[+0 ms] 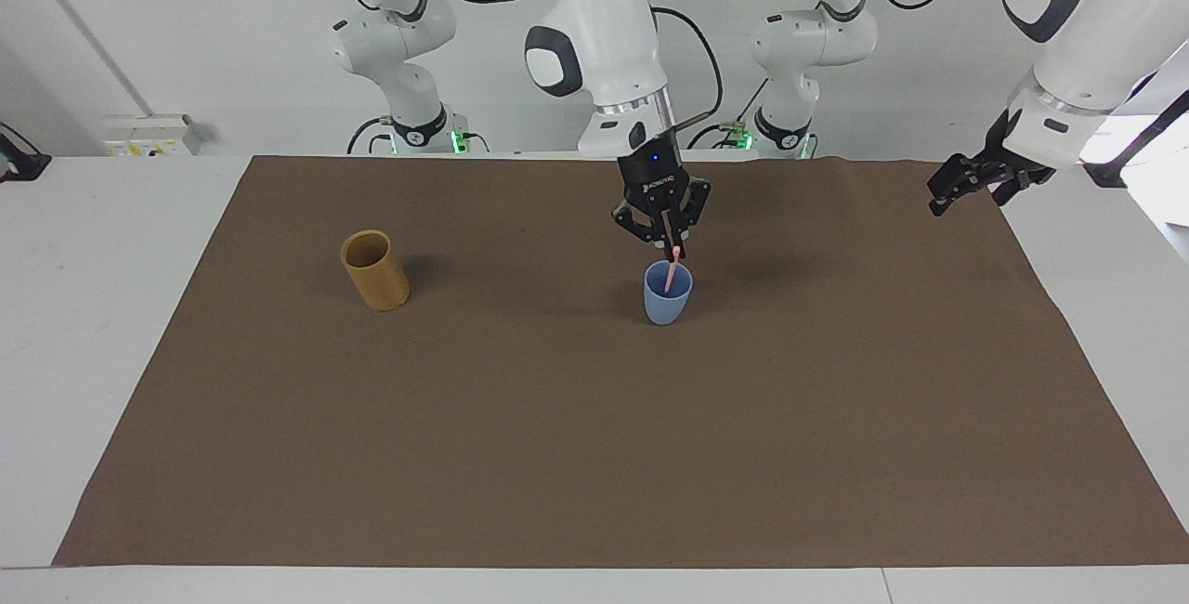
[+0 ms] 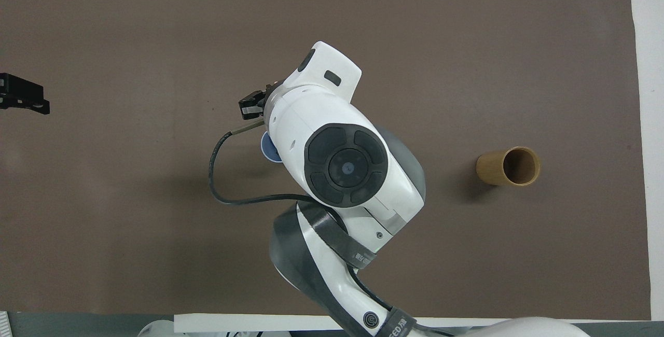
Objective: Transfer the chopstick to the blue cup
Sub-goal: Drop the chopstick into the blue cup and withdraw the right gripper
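Brown mat (image 1: 594,455) covers most of the white table (image 1: 111,242) and gives one plain working surface.

Right arm reaches in from its base to the middle of the mat and hides the middle of the scene in the overhead view. Wrist points down at a slant.

Left arm waits, raised over the mat's edge at its own end of the table. Left gripper (image 1: 949,188) hangs spread wide and empty, out of the way.

Tan wooden holder (image 1: 374,269) stands upright toward the right arm's end, well apart from the action, nothing in it.

Blue cup (image 1: 668,293) stands upright mid-mat — only a sliver of it (image 2: 268,146) shows from overhead.

Right gripper (image 1: 675,251) sits just above the cup's rim, fingertips close about the top of the chopstick (image 1: 672,271). Cannot tell whether they pinch it or have begun to let go.

Chopstick stands steeply, lower end inside the cup, top poking above the rim. Judged: release step, the transfer nearly complete — risk is the stick tipping the light cup.
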Robot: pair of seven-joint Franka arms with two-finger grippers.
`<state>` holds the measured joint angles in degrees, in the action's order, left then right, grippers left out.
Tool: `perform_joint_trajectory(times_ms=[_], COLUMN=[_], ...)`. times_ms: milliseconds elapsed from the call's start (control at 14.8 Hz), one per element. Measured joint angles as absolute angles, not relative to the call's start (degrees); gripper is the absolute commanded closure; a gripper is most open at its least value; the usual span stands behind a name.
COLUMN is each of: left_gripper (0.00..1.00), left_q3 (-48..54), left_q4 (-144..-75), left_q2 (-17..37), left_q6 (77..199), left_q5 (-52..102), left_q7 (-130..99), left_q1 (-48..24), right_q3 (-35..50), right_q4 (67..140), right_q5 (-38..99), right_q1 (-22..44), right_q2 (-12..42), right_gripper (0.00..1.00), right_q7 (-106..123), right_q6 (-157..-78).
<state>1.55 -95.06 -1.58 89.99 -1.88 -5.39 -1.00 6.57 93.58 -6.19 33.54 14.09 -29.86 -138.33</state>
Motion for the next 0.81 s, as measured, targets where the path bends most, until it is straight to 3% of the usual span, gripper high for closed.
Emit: perform_joint_trajectory(times_ms=[406,812], left_gripper=[0.00,0.00], left_q3=[1.55,1.55], left_q4=[-95.06,-95.06], left_q2=[-1.58,-1.58], left_q6=[89.99,89.99], left_q5=[-1.88,-1.88], left_q7=[-5.39,-5.39], left_q1=[-1.00,-1.00], right_q3=[5.97,5.43], right_q4=[90.47,81.44], right_q5=[-6.23,-6.81], right_q1=[32.93,23.40], right_q2=[13.57,8.22], right_gripper=[0.00,0.00], right_q7=[-29.86,-27.23], right_q6=[-136.44,-111.44])
